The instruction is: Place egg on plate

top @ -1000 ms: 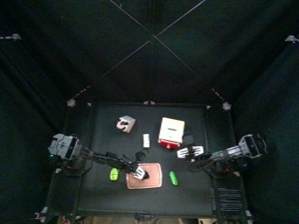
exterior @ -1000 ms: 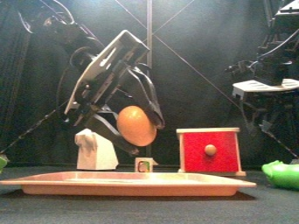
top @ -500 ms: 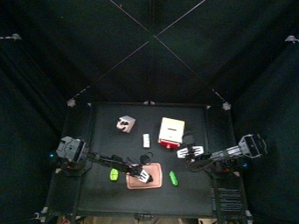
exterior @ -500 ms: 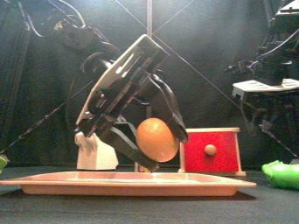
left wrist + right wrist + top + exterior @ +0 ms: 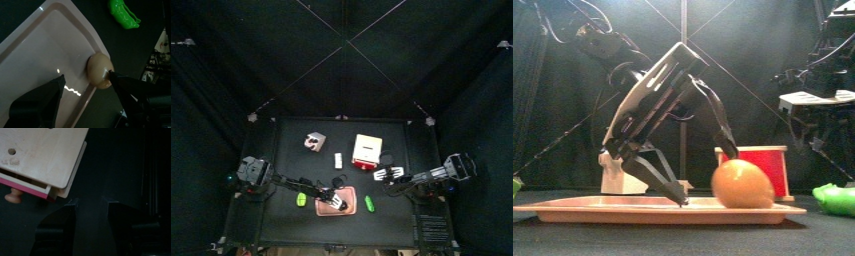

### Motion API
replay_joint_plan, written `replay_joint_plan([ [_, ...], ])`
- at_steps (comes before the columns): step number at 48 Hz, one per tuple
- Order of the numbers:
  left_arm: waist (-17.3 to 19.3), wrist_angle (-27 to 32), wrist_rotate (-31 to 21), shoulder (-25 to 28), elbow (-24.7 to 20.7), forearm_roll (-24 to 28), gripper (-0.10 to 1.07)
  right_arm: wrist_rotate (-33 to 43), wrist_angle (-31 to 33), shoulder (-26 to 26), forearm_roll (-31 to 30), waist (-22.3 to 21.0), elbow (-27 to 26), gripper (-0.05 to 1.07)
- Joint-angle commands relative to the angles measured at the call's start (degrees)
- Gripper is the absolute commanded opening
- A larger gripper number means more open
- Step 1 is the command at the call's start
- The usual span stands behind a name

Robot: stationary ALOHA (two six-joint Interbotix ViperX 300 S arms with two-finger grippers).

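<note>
Egg (image 5: 742,184) on plate (image 5: 593,210); wrist cam: green obj (image 5: 125,13).

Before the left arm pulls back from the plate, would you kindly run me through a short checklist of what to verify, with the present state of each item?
1. Egg rests on the plate: ok, it sits on the pink surface in the front view.
2. Left tool open: ok, its jaws stand wide.
3. Jaws clear of the egg: cannot tell; the left wrist view shows one jaw right beside it.
4. Egg away from the plate's rim: not ok, it lies close to the edge in the left wrist view.
5. Egg settled, not rolling: cannot tell.
6. Right tool out of the way: ok, it hangs beside the red-fronted box, off the plate.
</note>
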Motion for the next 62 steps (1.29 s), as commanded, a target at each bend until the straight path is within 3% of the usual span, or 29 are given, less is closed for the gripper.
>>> replay_joint_plan([
  [1, 0.2, -0.2, 0.3, -1.4, -1.2, 0.3, 1.01, 0.0, 0.2, -1.4, -0.2, 0.0, -0.4, 0.79],
  [25, 0.3, 3.1, 0.3, -1.8, -1.5, 2.5, 1.01, 0.0, 0.2, -1.4, -0.2, 0.0, -0.4, 0.79],
  [62, 0.3, 3.2, 0.4, -2.1, -1.6, 4.0, 1.01, -0.1, 0.3, -1.4, -0.6, 0.2, -0.5, 0.79],
])
